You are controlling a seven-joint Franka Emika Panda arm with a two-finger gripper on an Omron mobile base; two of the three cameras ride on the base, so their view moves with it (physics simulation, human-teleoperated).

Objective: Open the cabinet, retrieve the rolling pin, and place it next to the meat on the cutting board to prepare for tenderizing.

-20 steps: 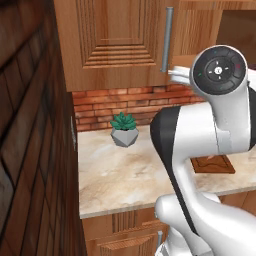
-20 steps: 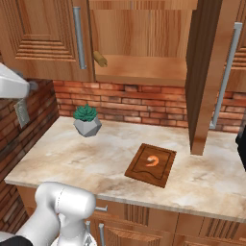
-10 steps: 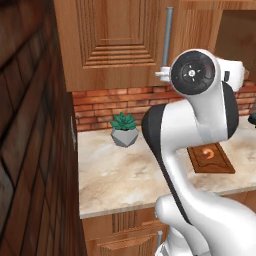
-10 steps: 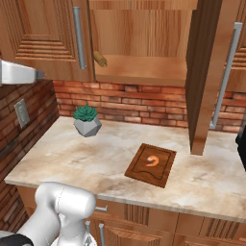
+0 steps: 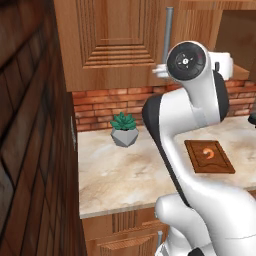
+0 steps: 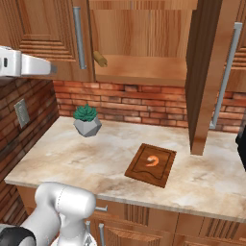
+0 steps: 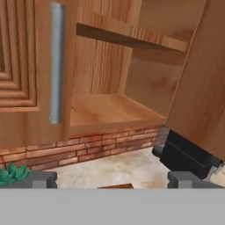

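Observation:
The cabinet (image 6: 139,29) stands open: its right door (image 6: 207,72) swings out over the counter, and its left door (image 7: 26,66) with a grey bar handle (image 7: 55,61) is closed. One end of the rolling pin (image 6: 100,58) pokes out on the cabinet floor beside the left door's edge. The cutting board (image 6: 151,164) lies on the counter with the small orange meat (image 6: 153,161) on it, also seen as the board (image 5: 209,156) and meat (image 5: 212,153). My gripper (image 7: 113,180) is open and empty, up at cabinet height to the left of the opening (image 6: 51,68).
A potted succulent (image 6: 87,120) sits at the counter's back left. A black appliance (image 7: 184,154) stands under the open door at the right. A brick backsplash (image 6: 144,103) runs behind, and a brick wall (image 5: 30,150) closes the left side.
The hand has travelled rightward toward the cabinet opening, showing further into the right base view. The arm's upper joint has swung left. The jaws stay open.

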